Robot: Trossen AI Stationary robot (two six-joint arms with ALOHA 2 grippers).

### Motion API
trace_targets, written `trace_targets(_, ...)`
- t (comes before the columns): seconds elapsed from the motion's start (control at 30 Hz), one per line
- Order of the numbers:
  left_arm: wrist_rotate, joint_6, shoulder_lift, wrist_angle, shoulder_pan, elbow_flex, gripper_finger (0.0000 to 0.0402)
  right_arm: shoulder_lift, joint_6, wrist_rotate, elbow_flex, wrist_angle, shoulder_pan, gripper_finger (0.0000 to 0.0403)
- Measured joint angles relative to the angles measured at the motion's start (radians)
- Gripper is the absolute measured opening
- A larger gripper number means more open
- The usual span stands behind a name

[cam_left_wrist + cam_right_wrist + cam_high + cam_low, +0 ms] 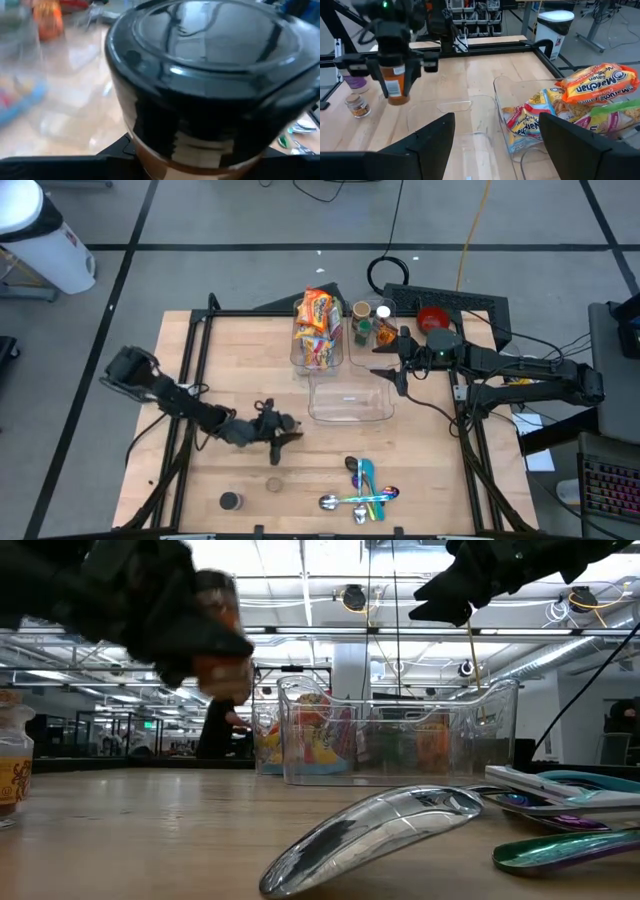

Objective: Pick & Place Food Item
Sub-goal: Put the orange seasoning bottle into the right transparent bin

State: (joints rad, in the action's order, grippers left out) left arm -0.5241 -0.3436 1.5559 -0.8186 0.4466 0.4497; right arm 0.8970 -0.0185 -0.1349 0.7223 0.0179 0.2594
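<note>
Toward the far edge of the wooden table (230, 345) we see three clear plastic bins: one farther one (318, 340) holds orange ramen packets (597, 82), the other spice jars, the nearer one (350, 398) looks bare. Near the table's middle, our left gripper (272, 428) clamps an amber spice jar with a black lid (395, 82), lifted off the wood. Our right gripper (392, 360) hangs above the bins, fingers spread, holding nothing
</note>
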Motion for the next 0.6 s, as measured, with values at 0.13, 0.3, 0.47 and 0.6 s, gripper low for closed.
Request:
trace_targets(0.13,0.098,0.113,-0.061,0.257,-0.087,0.143,0.0149,0.001,-0.027,0.006,0.000,-0.018,-0.040,0.0279)
trace_targets(0.3,0.219,0.125,-0.026,0.709,-0.190,0.431,0.0149,0.001,-0.034,0.057,0.005,-0.054,-0.116,0.0279)
trace_targets(0.47,0.290,0.168,0.065,0.874,-0.246,0.643,0.0149,0.036,0.006,0.056,0.044,-0.040,-0.183,0.0279)
trace_targets(0.6,0.371,0.240,0.148,0.907,-0.260,0.735,0.0149,0.112,-0.039,0.056,0.100,-0.017,-0.244,0.0282)
